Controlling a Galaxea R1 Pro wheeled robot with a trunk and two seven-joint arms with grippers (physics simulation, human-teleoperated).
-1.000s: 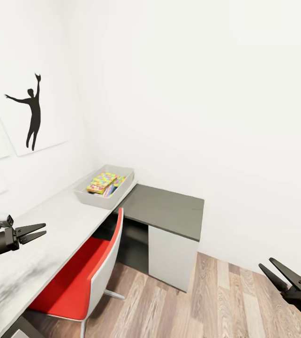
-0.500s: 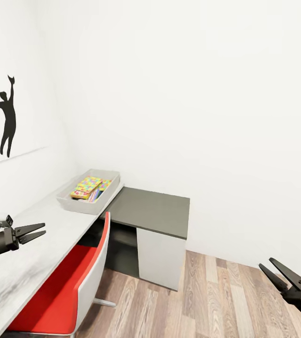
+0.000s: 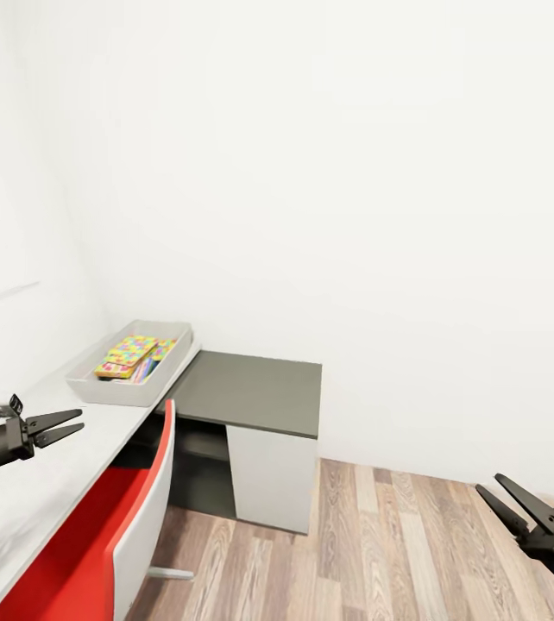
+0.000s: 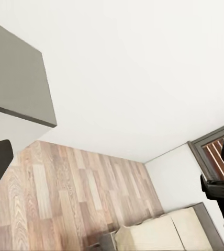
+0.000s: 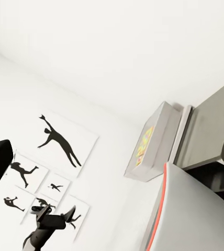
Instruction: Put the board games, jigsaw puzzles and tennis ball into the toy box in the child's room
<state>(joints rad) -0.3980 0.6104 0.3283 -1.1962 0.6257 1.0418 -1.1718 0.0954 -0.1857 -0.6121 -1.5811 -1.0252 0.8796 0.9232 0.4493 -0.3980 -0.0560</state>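
Toys, or at least the jigsaw puzzles [image 3: 129, 354], are seen lying inside the toy box [image 3: 96, 392], which is parked on the light grey table [image 3: 27, 483] at about 9 o'clock in the head view, right in the room's corner. Something striped is tucked beside the puzzles in the bin, but it's too small to be made out properly. A dark grey cabinet [image 3: 251, 392] is butted against the table's end, just beside the box at its 3 o'clock. A red chair [image 3: 117, 535] is pushed in at the table around 7 o'clock, and wood-plank floor [image 3: 380, 552] is spread out toward 5 o'clock.

The left gripper [image 3: 63, 425] is held over the table at 8 o'clock with its fingers wide open and nothing between them. The right gripper [image 3: 500, 493] is hung over the floor at 4 o'clock, jaws spread and empty too. In the right wrist view, the silhouette posters [image 5: 59, 149] are caught on the white wall, and the bed [image 4: 159, 235] is glimpsed in the left wrist view.
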